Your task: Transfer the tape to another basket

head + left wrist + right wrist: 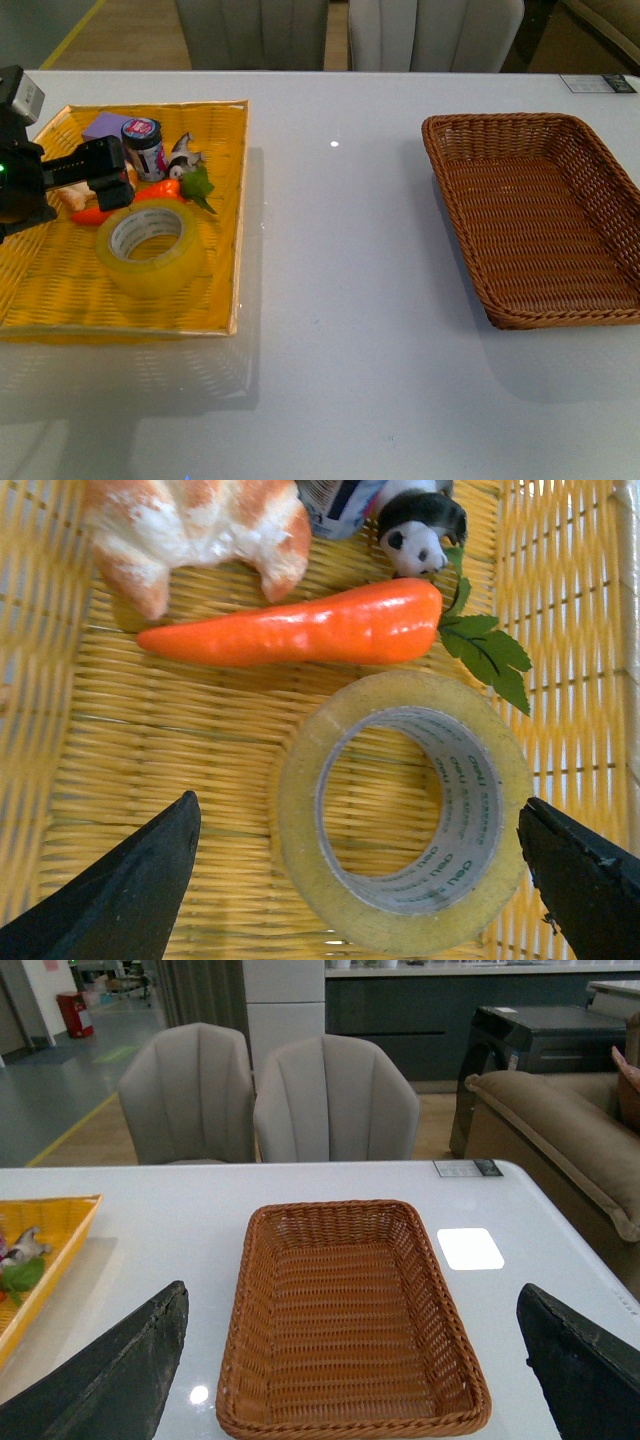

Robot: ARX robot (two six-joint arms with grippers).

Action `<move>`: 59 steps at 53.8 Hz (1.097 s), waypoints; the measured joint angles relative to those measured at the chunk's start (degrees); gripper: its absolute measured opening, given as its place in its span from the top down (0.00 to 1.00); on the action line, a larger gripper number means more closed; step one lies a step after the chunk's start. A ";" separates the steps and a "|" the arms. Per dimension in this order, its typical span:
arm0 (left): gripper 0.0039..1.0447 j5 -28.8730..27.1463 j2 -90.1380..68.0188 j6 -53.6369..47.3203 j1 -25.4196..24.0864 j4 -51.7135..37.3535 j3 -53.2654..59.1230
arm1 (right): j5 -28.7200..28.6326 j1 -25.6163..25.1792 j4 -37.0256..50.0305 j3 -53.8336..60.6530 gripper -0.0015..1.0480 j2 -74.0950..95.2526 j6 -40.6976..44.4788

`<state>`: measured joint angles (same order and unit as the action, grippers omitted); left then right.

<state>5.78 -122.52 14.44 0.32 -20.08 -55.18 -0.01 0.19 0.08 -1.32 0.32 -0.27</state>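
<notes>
Over the yellow tray (240,200), the left gripper (362,875) is hovering with its jaws spread wide and holding nothing, one finger standing to each side of the tape (150,272). The roll is lying flat on the weave, hole upward. A carrot (300,630) is lying just beside it, with its green leaves reaching the roll's edge, and a bread piece (190,530) and a panda toy (420,530) are sitting beyond. Closing carelessly is risking a pinched leaf, or a fingertip snagging the weave and dragging the tray. The smooth roll may also slip out during the long carry across the desk (340,300). The right gripper (355,1360) is also gaping wide, empty, back from and facing the brown basket (345,1207), which is sitting well apart.
</notes>
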 joint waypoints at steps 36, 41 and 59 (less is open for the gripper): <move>0.08 0.11 -10.08 -1.57 -0.96 3.19 -7.50 | 0.00 0.00 0.00 0.00 0.09 0.00 0.00; 0.17 0.26 -10.36 -1.99 -0.90 3.28 -7.74 | 0.00 0.00 0.00 0.00 0.09 0.00 0.00; 0.68 2.23 -10.67 -1.05 -0.35 4.44 -8.28 | 0.00 0.00 0.00 0.00 0.09 0.00 0.00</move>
<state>8.01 -133.19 13.39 -0.03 -15.64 -63.46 -0.01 0.19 0.08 -1.32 0.32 -0.27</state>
